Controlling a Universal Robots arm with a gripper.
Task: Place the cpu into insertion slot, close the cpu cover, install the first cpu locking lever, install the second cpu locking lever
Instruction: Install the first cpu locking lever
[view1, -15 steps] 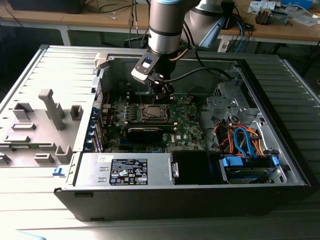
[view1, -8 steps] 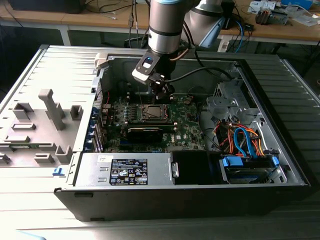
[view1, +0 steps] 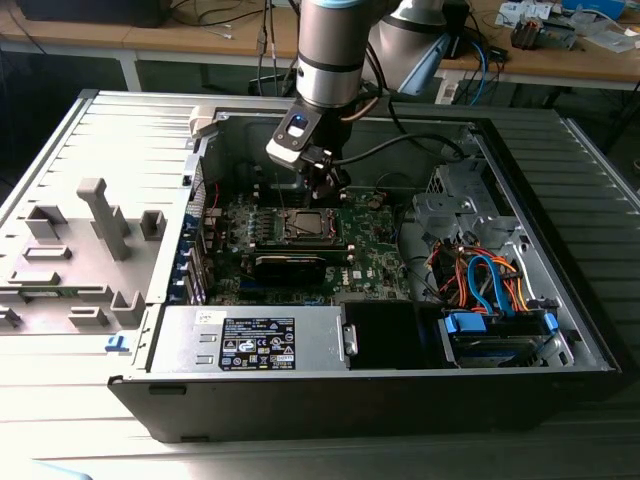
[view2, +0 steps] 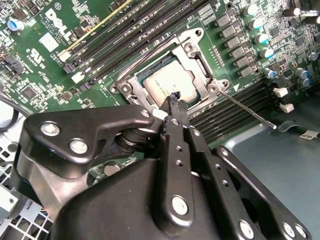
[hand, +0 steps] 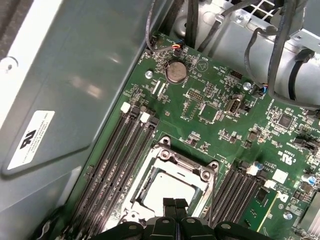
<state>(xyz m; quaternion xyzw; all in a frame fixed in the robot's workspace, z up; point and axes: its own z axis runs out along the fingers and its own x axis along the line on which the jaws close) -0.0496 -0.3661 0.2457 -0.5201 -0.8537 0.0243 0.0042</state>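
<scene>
The gripper (view2: 174, 95), jaws clenched empty, is held above the cpu (view2: 165, 82) (seated in its socket (view2: 218, 86)), the cpu cover (view2: 134, 80) laid around it.

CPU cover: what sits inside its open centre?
Inside the cpu cover lies the cpu, its pale metal top showing in both wrist views. The gripper hides one edge; what lies under the cpu is covered.
</scene>
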